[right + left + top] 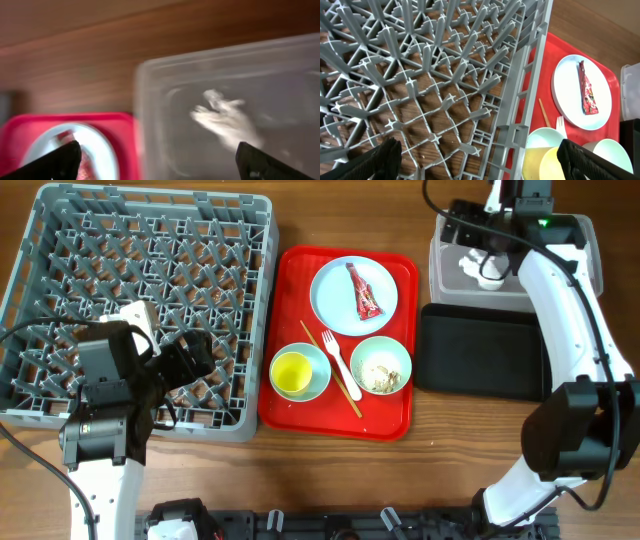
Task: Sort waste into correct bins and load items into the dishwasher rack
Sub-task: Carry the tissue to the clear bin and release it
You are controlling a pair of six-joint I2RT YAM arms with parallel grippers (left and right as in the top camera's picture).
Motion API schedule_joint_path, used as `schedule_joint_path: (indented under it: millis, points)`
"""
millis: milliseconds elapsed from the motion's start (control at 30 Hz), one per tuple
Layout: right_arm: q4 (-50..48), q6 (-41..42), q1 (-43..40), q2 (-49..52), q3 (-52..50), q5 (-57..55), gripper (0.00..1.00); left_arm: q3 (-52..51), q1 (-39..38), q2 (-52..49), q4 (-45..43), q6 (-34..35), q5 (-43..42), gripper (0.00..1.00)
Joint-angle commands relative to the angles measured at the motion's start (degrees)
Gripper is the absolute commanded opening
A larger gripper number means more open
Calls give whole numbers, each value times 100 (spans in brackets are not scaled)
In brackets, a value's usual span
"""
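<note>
My right gripper (160, 167) gapes wide, empty, above the tub (280, 85) right of the red tray (290, 280); the tissue (222, 120) lies inside the tub. My left gripper (482, 162), equally wide and empty, hovers over the rack (150, 240) left of that tray.

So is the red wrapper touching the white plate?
Touching. The overhead view shows the wrapper lying flat on the plate, well inside its rim. The left wrist view agrees.
</note>
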State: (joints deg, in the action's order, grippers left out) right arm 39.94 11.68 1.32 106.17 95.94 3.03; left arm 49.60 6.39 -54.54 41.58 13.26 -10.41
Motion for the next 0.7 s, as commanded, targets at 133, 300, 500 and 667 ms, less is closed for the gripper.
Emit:
schedule_joint_path:
  millis: [133, 300, 500, 667]
  points:
    - [50, -435, 979, 177, -35, 1058, 94, 105, 26, -7, -17, 70, -46, 100]
    - [63, -221, 1602, 610, -247, 120, 91, 105, 26, -7, -15, 70, -48, 100]
    - [111, 236, 1873, 1270, -271, -162, 85, 105, 26, -7, -13, 70, -48, 100]
    - [107, 356, 1919, 1698, -271, -42, 80, 105, 26, -7, -15, 70, -48, 100]
